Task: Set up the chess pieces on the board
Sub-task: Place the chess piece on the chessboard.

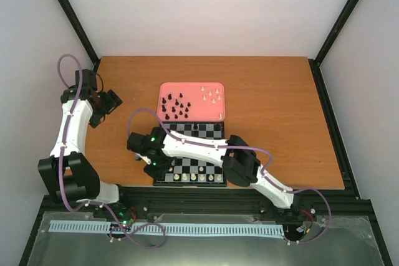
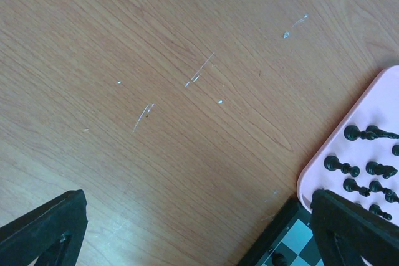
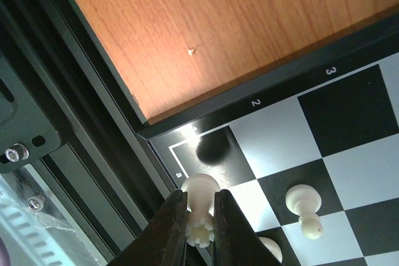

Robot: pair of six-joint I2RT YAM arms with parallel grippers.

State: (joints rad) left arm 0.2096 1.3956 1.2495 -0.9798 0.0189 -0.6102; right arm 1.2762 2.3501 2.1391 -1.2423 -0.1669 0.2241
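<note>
Fingers (image 3: 169, 232) of the right gripper (image 3: 199, 207) are pinching a cream-white piece (image 3: 201, 186) over the board's (image 3: 349, 110) corner square, risking toppling it onto the adjacent pawn (image 3: 303, 202) on a tilted release; the left gripper (image 2: 199, 228) is standing open

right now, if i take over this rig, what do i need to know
Left pincer: open, empty, left of the pink tray.
Right pincer: shut on a white piece at the near left corner of the board; can't tell whether it touches down.
Done: near-row whites standing, at least two black pieces at the far side.
Left: tray blacks and tray whites to place.
</note>
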